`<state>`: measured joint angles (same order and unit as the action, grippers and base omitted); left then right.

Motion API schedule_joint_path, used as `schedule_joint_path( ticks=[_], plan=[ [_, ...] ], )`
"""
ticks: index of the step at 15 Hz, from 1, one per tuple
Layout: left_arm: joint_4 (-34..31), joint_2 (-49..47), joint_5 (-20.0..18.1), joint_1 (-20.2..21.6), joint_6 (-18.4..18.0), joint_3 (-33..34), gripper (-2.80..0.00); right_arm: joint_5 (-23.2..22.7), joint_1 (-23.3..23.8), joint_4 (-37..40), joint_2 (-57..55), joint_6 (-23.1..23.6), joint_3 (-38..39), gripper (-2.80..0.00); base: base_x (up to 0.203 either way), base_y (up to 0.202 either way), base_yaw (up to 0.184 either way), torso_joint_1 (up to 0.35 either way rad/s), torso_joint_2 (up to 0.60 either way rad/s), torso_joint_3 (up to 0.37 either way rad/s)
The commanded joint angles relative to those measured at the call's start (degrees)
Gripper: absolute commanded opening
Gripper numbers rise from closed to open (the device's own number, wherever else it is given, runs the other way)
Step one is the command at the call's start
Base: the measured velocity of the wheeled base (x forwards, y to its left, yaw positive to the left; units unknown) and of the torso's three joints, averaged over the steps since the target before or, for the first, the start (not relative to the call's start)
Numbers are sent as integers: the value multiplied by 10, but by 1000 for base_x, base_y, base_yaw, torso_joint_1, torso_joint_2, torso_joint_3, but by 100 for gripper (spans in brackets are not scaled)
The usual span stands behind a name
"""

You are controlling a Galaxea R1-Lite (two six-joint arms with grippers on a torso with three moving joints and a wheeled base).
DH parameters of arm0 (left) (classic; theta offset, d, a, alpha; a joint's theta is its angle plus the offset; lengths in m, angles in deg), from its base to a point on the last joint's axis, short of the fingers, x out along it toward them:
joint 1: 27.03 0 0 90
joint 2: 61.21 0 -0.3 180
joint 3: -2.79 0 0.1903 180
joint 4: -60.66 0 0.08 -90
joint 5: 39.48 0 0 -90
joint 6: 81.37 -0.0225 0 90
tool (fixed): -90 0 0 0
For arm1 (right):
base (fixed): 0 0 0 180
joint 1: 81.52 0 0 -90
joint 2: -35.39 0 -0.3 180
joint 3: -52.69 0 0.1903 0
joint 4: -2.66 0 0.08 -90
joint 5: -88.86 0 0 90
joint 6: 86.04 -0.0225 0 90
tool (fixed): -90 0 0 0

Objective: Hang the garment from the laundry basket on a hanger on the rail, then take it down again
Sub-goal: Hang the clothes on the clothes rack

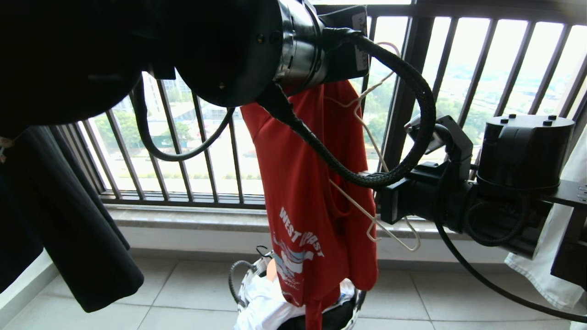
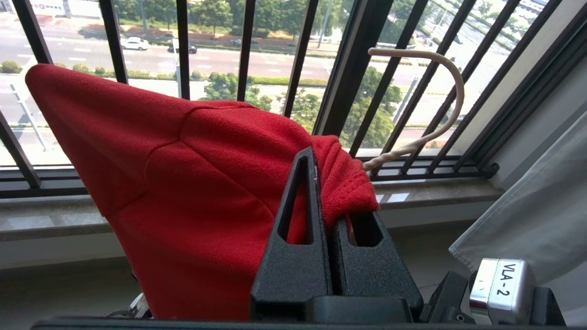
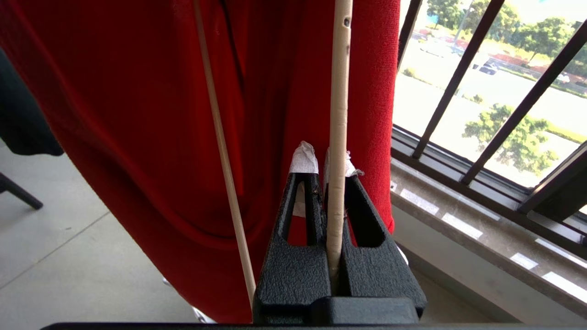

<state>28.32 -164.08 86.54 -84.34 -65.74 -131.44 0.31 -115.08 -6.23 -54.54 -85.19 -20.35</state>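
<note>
You are mid-dressing: the garment (image 1: 312,201) hangs lifted over the laundry basket (image 1: 243,279), the hanger (image 1: 367,137) part-way inside it, hook poking out at the collar; not yet on the rail, which is out of view. Left gripper (image 2: 328,183): jaws pinched on red fabric at the collar. Right gripper (image 3: 323,169): jaws clamped on the hanger's arm. Next, I judge, seat the shoulders, then raise the hook. Tiled floor (image 1: 183,293), stone sill, barred window railing (image 1: 192,151); black shirt (image 1: 69,220) at your left

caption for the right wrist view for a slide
Right gripper shut on the cream hanger, with the red T-shirt draped behind it by the window railing.
</note>
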Motion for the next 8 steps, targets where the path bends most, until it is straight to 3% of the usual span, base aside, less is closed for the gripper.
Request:
schedule_joint_path(
  ticks=[1,4,6,8],
  plan=[
    [2,7,6,3,-1,0,-280,0,-7,-32,-2,-6,6,-280,0,0,0,0,0,0],
    [33,2,22,59,-22,-7,-280,0,-12,-29,0,-1,11,-280,0,0,0,0,0,0],
    [102,3,24,93,-71,-8,-280,-2,-24,-27,-2,13,22,-280,0,0,0,0,0,0],
    [129,3,25,102,-95,-8,-280,-3,-32,-23,-3,39,37,-280,0,0,0,0,0,0]
  ],
)
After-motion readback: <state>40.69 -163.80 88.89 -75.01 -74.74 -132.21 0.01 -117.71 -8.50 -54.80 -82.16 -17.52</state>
